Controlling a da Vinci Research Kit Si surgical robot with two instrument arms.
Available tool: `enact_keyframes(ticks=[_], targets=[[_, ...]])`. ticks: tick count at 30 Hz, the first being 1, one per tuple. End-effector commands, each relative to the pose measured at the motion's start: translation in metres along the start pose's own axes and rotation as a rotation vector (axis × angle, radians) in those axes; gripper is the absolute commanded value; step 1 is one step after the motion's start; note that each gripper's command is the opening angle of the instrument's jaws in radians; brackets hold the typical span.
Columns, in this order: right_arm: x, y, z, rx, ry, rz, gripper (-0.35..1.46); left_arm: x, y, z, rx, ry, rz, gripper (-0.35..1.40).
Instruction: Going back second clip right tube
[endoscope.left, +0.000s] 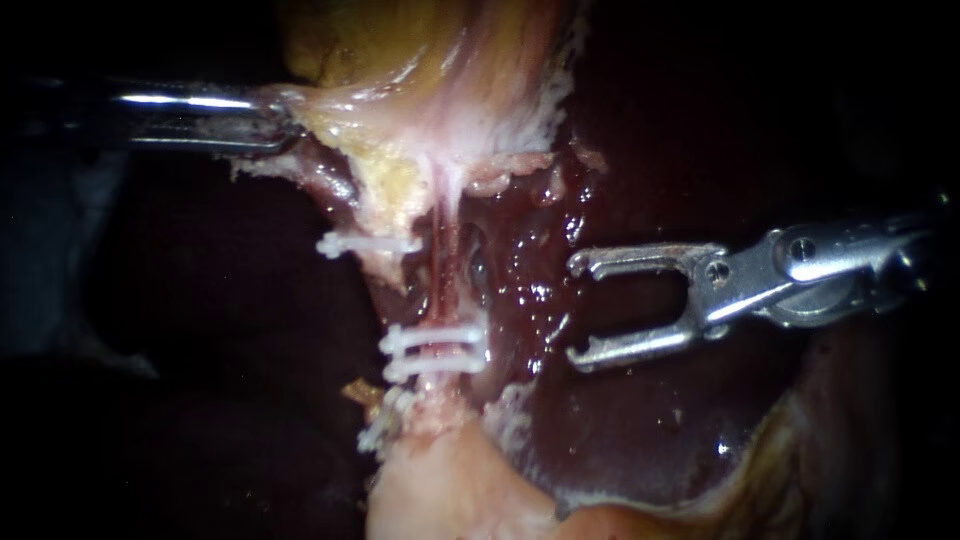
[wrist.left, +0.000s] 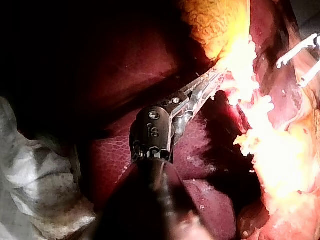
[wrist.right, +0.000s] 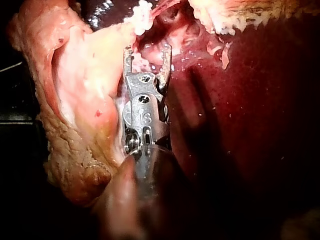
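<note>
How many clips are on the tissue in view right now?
4. An upper clip left of the reddish tube; two middle clips stacked across it, and; a lowest clip beside pale tissue. The stacked pair might be one; others may be hidden.

Right tube (endoscope.left: 446, 265): thin, pink-red, wet and glistening. Stands almost upright in the endoscope view, straight from end to end, bare along the upper stretch, paler and whitish at the top end.

Two white clips (endoscope.left: 436, 351): slim, straight bars. Sit low on the right tube, one just above the other, parallel and close together, with only a sliver of the right tube showing between.

Upper clip (endoscope.left: 440, 338): lies level and squarely across the right tube, closed around it, ends jutting out on both sides of it.

Lower clip (endoscope.left: 432, 365): same pose, just under the upper one, likewise closed around the right tube, ends out on both sides.
</note>
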Motion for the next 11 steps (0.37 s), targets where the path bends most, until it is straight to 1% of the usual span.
enact_keyframes(ticks=[1, 4, 11], targets=[[0.0000, 0.0000, 0.0000, 0.000, 0.000, -0.003, 0.50, -0.0003, 0.0000, 0.0003, 0.002, -0.004, 0.001, -0.35], [0.0000, 0.0000, 0.0000, 0.000, 0.000, -0.003, 0.50, -0.0004, -0.0001, 0.0006, 0.001, -0.005, 0.002, -0.35], [0.0001, 0.0000, 0.0001, -0.001, 0.000, -0.003, 0.50, -0.0003, -0.0001, 0.0005, 0.000, -0.005, 0.002, -0.35]])
